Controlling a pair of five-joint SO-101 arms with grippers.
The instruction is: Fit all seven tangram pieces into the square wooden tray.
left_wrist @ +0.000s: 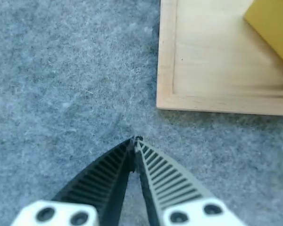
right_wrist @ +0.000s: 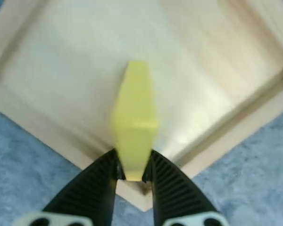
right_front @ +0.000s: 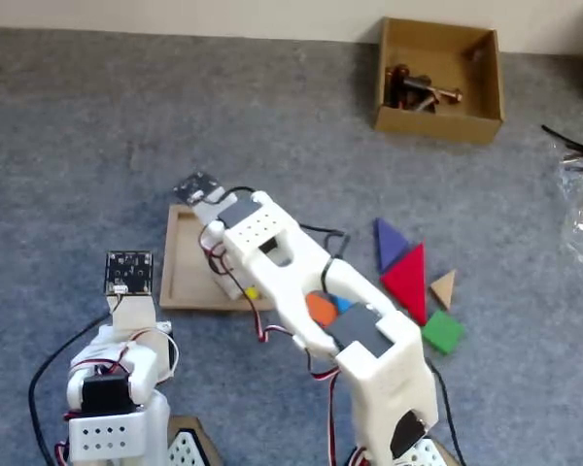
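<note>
Tightly around the yellow piece [right_wrist: 134, 108], the right gripper [right_wrist: 133, 165], over the tray [right_wrist: 61, 70].

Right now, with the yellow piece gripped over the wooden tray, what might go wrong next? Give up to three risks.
1. The yellow tangram piece stands on edge in the right arm's jaws, close to a corner of the square wooden tray. Released like this, it may tip onto the rim instead of lying flat.
2. The right arm stretches over the orange tangram piece. Withdrawing low could knock it away.
</note>
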